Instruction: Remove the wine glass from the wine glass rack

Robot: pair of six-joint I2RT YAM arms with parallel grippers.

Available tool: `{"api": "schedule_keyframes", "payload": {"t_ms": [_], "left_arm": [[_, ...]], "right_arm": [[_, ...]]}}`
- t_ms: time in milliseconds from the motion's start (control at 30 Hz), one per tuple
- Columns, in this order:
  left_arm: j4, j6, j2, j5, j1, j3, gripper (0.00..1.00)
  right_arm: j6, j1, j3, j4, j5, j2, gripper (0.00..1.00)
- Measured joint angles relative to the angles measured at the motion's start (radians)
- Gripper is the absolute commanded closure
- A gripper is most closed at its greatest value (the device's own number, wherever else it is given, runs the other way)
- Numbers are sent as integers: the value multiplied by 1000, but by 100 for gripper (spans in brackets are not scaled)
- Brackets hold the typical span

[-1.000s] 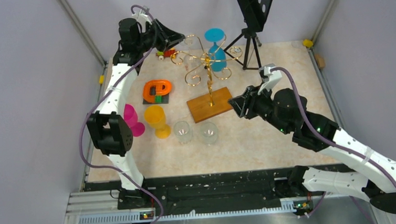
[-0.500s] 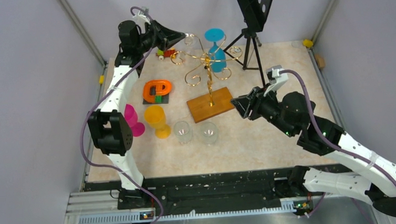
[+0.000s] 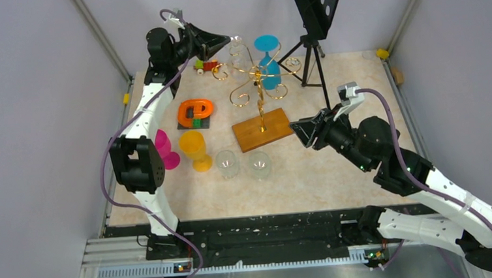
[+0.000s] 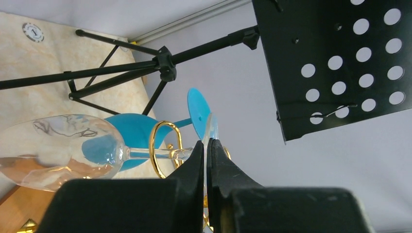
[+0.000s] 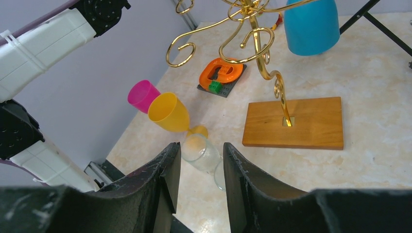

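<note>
Gold wire forms the wine glass rack (image 3: pixel 257 86), and its post stands in a wooden base (image 3: pixel 260 129) near the middle of the table. From above, a clear wine glass (image 3: pixel 237 53) hangs upside down on a curled arm at about 11 o'clock from the post. A blue wine glass (image 3: pixel 268 62) hangs at about 1 o'clock. The left gripper (image 3: pixel 227 42) is at the clear wine glass. In the left wrist view its fingers (image 4: pixel 194 162) are pressed together on the thin edge of the glass foot, and the stem passes through a gold loop of the rack. The right gripper (image 3: pixel 298 127) hovers just beside the wooden base at 3 o'clock, with its jaws partly apart and nothing between them. A yellow glass (image 3: pixel 193 147) stands on the table at about 9 o'clock from the base.
</note>
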Motion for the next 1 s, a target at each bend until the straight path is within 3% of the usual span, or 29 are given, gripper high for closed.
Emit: {"api": "schedule_keyframes", "payload": {"t_ms": [500, 1000], "left_arm": [[51, -25, -25, -124, 0, -43, 100], [101, -51, -25, -18, -9, -43, 100]], "right_arm": [[0, 0, -7, 5, 1, 0, 61], [0, 0, -11, 11, 1, 6, 61]]}}
